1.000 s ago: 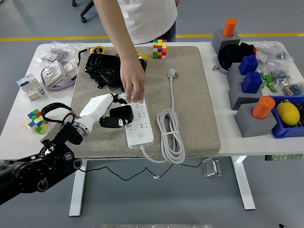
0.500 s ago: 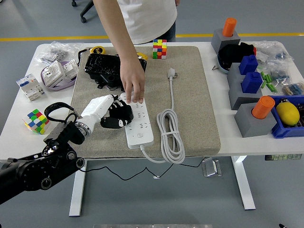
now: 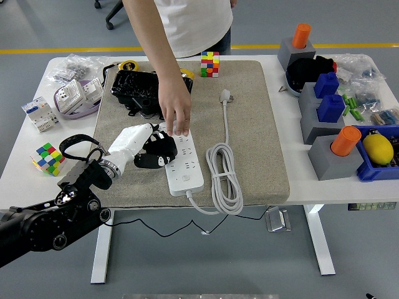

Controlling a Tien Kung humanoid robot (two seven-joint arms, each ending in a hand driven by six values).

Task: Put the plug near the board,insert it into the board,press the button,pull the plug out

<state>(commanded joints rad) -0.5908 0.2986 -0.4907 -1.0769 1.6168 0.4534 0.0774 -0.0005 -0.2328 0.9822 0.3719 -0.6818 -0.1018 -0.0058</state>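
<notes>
A white power strip lies on the beige mat, its button near its near end. The white plug lies loose on the mat to the strip's far right, and its cable is coiled beside the strip. My left hand, white-backed with black fingers, rests against the strip's left edge, its fingers curled and holding nothing. A person's hand reaches down from the far side and presses its fingertips on the strip's far end.
A black bundle lies at the mat's far left. Rubik's cubes sit at the far edge and left of my arm. Grey blocks with orange and blue pegs and a blue bin crowd the right side.
My left hand has curled its fingers in tighter against the strip's left edge. The person's hand stays on the strip's far end. The plug has not moved.
</notes>
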